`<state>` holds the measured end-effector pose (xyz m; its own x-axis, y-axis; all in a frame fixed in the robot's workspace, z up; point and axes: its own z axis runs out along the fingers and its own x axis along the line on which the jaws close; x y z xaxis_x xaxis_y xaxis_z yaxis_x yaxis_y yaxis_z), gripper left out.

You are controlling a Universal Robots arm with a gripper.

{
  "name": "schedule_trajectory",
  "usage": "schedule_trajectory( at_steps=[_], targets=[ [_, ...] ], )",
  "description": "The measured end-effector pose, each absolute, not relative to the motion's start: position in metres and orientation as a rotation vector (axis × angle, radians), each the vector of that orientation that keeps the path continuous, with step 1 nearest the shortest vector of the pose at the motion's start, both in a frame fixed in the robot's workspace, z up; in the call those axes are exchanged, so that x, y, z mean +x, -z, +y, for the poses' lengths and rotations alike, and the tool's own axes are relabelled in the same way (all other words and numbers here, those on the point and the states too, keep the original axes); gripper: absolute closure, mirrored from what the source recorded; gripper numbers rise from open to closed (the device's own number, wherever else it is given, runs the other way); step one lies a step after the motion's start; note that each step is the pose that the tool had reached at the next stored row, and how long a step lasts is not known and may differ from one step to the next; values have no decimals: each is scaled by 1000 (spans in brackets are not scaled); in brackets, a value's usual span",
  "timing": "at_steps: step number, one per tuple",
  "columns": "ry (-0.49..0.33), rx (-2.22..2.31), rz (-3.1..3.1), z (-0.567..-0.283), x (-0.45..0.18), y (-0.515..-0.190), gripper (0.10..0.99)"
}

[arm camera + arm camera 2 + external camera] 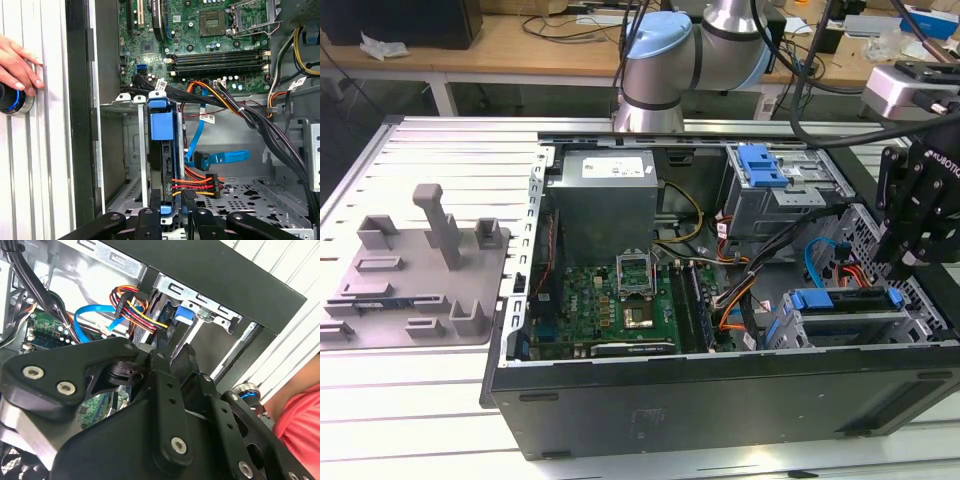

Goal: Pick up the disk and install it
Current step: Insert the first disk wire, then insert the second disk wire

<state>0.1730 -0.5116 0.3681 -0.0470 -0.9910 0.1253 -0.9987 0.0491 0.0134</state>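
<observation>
Blue-framed, the disk (161,150) stands on edge in the drive bay of the open computer case (720,400), between silver bay rails, its blue tab facing the green motherboard (210,35). In the exterior view the disk (845,305) sits in the bay at the case's near corner on the exterior view's right. Red, orange and yellow power wires (195,185) plug in beside it, and a blue data cable (220,159) hangs close by. The tool (172,220) is just above the disk's near edge; whether it grips the disk, I cannot tell. A person's hand (17,62) rests on the ribbed tabletop (40,150) beside a round button (10,100). A grey fixture tray (415,275) lies well apart.
</observation>
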Motion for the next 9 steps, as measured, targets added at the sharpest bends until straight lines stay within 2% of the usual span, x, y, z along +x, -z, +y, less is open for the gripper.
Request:
schedule_trajectory(
  at_steps=[9],
  targets=[
    [-117, 2097, -2200, -512, 173, -369, 780]
  ],
)
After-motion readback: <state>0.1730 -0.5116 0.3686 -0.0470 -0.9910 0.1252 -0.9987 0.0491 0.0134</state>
